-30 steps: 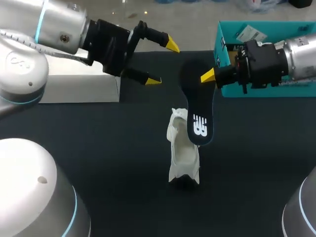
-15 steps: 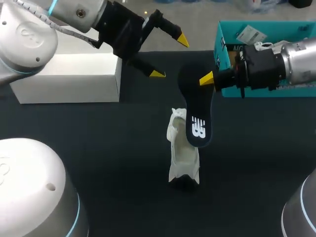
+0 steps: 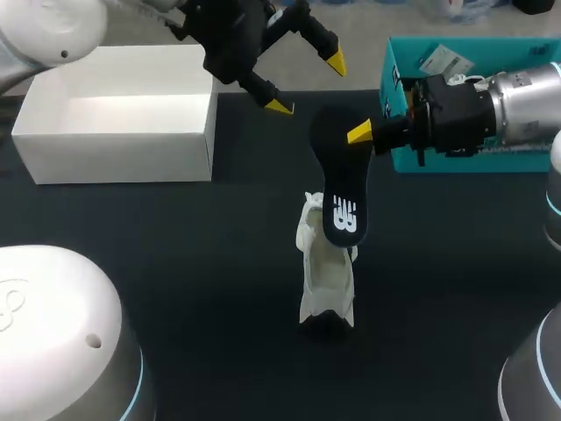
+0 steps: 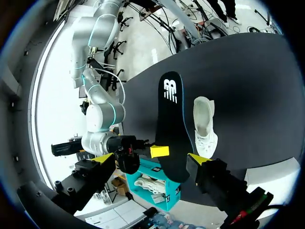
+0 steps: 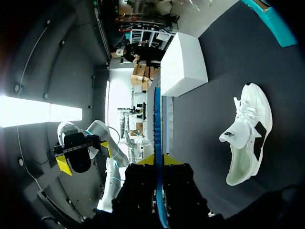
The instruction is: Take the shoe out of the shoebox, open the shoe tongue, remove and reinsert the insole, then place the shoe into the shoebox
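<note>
A white shoe (image 3: 324, 279) lies on the dark table (image 3: 175, 246), its opening facing up. My right gripper (image 3: 361, 134) is shut on the toe end of a black insole (image 3: 341, 189), which hangs down with its heel over the shoe's opening. In the right wrist view the insole (image 5: 158, 119) runs edge-on out from between the shut fingers (image 5: 159, 160), with the shoe (image 5: 245, 136) off to one side. My left gripper (image 3: 307, 85) hangs open above the table's far edge, beside the insole's held end and holding nothing. From the left wrist view the insole (image 4: 169, 119) and shoe (image 4: 205, 125) lie ahead of the open left gripper (image 4: 152, 160).
A white open shoebox (image 3: 123, 114) stands at the far left of the table. A teal box (image 3: 401, 96) with packaging inside stands at the far right, right behind my right gripper. Two rounded robot bases fill the near corners.
My left arm has risen and swung toward the far edge and rightward, uncovering the white shoebox. My right gripper has carried the insole a little to the left over the shoe.
</note>
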`<state>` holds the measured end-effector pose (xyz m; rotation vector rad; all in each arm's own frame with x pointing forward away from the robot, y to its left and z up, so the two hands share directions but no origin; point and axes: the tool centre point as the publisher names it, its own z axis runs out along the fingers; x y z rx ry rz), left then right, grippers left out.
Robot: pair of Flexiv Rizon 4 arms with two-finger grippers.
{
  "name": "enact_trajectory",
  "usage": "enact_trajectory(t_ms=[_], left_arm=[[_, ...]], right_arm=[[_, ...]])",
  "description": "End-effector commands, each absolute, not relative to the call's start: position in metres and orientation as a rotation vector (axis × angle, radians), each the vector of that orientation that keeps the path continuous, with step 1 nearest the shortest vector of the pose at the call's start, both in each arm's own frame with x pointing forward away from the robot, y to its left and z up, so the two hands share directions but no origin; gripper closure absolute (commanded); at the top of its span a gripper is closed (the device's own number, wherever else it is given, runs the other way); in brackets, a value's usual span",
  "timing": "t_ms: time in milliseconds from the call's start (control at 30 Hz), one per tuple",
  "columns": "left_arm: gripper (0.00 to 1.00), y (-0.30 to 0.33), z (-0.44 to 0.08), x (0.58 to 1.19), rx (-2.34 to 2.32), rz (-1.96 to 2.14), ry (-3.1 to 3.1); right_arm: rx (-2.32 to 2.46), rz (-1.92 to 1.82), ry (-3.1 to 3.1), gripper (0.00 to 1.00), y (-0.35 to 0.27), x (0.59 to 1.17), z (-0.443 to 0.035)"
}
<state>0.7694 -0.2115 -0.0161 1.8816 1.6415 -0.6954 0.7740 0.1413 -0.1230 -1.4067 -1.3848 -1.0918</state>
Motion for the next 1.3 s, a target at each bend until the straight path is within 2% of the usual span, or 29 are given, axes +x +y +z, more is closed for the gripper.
enact_trajectory(t_ms=[33, 667, 1300], left_arm=[[0.00, -0.228, -0.009, 0.786, 2.310, -0.283, 1.823], [0.00, -0.228, -0.014, 0.782, 2.501, 0.076, 2.023], [0.00, -0.226, -0.023, 0.785, 2.360, 0.059, 1.976]], right_arm=[[-1.406, -1.114, -1.377, 1.00, 0.151, 0.780, -0.123], [-1.428, -1.252, -1.261, 1.00, 0.149, 0.796, -0.111], [-1.393, -1.243, -1.278, 1.00, 0.151, 0.798, -0.105]])
